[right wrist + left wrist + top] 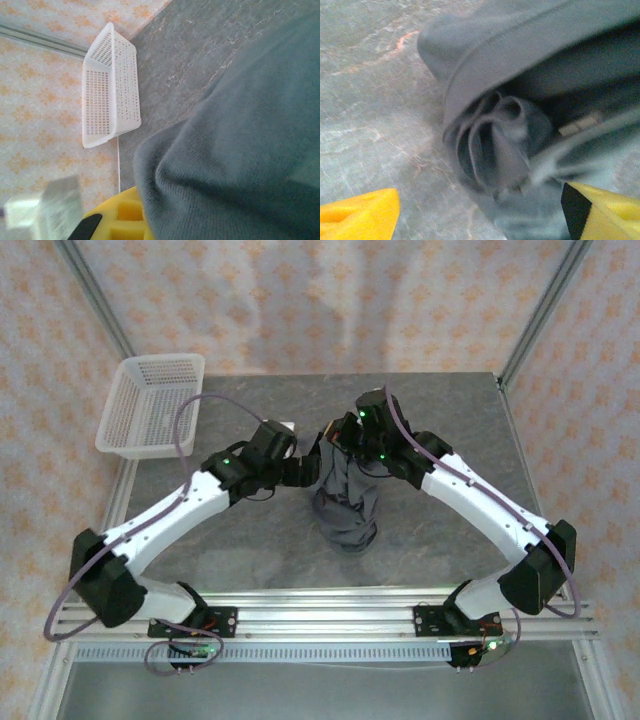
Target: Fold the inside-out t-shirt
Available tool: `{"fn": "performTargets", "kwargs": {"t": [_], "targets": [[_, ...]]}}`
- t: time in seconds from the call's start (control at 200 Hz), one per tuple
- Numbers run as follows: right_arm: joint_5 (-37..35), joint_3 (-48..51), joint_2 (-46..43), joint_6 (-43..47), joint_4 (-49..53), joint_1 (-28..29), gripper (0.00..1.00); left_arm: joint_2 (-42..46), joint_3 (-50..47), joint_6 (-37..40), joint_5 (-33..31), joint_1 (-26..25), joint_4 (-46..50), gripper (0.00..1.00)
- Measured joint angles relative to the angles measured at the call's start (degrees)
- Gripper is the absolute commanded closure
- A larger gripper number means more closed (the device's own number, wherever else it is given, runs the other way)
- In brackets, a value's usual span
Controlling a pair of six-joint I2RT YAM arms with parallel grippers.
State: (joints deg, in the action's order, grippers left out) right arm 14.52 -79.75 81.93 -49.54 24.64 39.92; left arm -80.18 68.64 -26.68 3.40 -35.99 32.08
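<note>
1. No fold in place as yet, to judge by the inside-out t-shirt: bunched into a narrow, rumpled column about the middle of the table, top end lifted, bottom end heaped on the surface.
2. Pinching the top of that column from the right: the right gripper, pressed together on the cloth. In its wrist view, grey fabric draped over a yellow finger.
3. Just beside the shirt on the left, well above the table: the left gripper, spread wide. Yellow fingers well apart, loose folds of hem ahead of them, nothing clamped between.
4. Small light tag tucked among the folds in the left wrist view, probably the label. Whether the seams face outward: cannot tell.
5. White basket at the far left corner of the table, well apart from the shirt.
6. Left to do, by this reckoning, nearly everything: spreading the shirt flat on the table, smoothing body and sleeves, bringing the sleeves in, folding the body over.
7. Likely the step in hand: finding a hem or shoulder for the left gripper to take, so as to pull the bundle open between both arms.
</note>
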Motion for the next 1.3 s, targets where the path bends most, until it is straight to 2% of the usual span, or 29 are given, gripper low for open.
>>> {"fn": "performTargets", "kwargs": {"t": [0.225,0.375,0.505,0.676,0.741,0.821,0.906,0.981,1.086,1.191,1.296], "targets": [[1.46,-0.55,0.00,-1.73,0.07,0.00,1.00,-9.97,5.84,6.12,-5.84,0.55,-5.22,0.15],[2.27,-1.84,0.00,-1.90,0.33,0.00,1.00,-12.02,6.54,8.46,-7.45,2.95,-6.29,0.20],[2.23,-2.34,-0.02,-1.88,0.33,0.00,1.00,-11.69,6.54,9.68,-8.17,6.12,-6.45,0.36],[3.91,-2.56,0.00,-1.84,0.33,0.00,1.00,-10.49,7.34,11.93,-5.42,9.55,-5.84,0.47],[5.22,-2.86,0.00,-1.66,0.42,0.00,1.00,-11.04,9.81,13.40,-3.50,9.90,-4.61,0.59],[6.45,-3.48,0.11,-1.44,1.11,0.00,1.00,-12.70,14.84,14.49,-1.14,9.88,-3.08,0.79],[5.99,-3.89,0.11,-1.01,2.45,0.00,1.00,-14.60,20.09,16.22,1.18,9.88,-0.98,0.90],[4.57,-4.59,0.11,-0.70,6.19,-0.79,1.00,-15.65,23.67,16.28,3.37,10.32,2.58,0.95],[3.78,-6.08,-0.26,-0.15,11.87,-5.90,1.00,-16.65,32.30,16.09,8.48,11.80,13.00,0.98],[3.61,-7.87,-1.44,0.79,14.91,-12.17,1.00,-18.64,49.24,16.13,15.30,12.22,24.83,1.00],[6.95,-17.66,1.01,3.58,19.82,-13.00,1.00,-20.46,64.78,16.09,20.06,11.32,32.09,1.00]]}}
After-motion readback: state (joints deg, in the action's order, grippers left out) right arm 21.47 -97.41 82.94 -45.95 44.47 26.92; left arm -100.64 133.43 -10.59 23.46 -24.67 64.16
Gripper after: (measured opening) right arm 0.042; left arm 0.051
